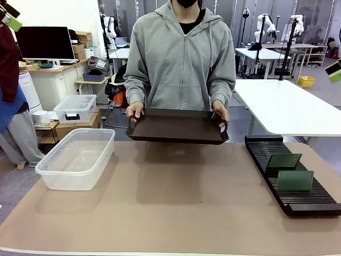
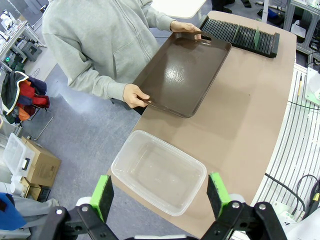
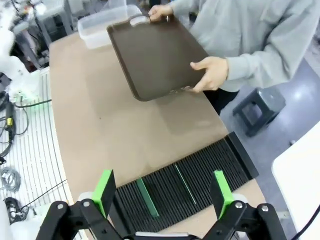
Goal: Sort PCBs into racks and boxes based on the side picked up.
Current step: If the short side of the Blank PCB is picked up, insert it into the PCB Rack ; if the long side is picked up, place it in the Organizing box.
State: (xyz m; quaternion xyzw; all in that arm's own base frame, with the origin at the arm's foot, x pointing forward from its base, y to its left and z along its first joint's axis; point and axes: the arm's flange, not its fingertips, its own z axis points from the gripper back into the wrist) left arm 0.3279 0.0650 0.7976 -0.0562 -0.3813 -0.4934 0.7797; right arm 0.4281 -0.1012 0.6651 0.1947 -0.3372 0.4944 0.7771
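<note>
Workshop background, front view: white tables, a monitor, cardboard boxes and a small lidded clear container [image 1: 74, 108] on a low stand behind the tan desk [image 1: 176, 208]. Person in a grey hoodie stands at the far edge, both hands holding a dark brown handled tray [image 1: 177, 127] lifted above the desk. Clear open tub [image 1: 76, 158] sits on the desk's left part. Long black slotted rack [image 1: 290, 174] lies along the right part; two green PCBs stand upright in its slots, one farther back [image 1: 283, 160], one nearer [image 1: 294, 181]. The tray's interior can be seen from this low angle.

Left wrist view, from above: left gripper [image 2: 161, 192] hangs over the tub [image 2: 159, 171], green pads wide apart, nothing between them. Tub interior bare. Tray [image 2: 182, 72] top surface visible, bare and glossy, one of the person's hands [image 2: 134, 95] on its near rim. Rack [image 2: 240, 35] at the desk's far end, PCBs seen edge-on as thin green lines.

Right wrist view, from above: right gripper [image 3: 164, 187] hangs over the rack [image 3: 182, 187], pads spread wide, holding nothing. Both PCBs edge-on in separate slots, one [image 3: 147, 198] nearer the left pad, one [image 3: 185, 183] near the middle. Tray [image 3: 157, 55] held past the desk's edge; tub [image 3: 102, 22] at the far end.
</note>
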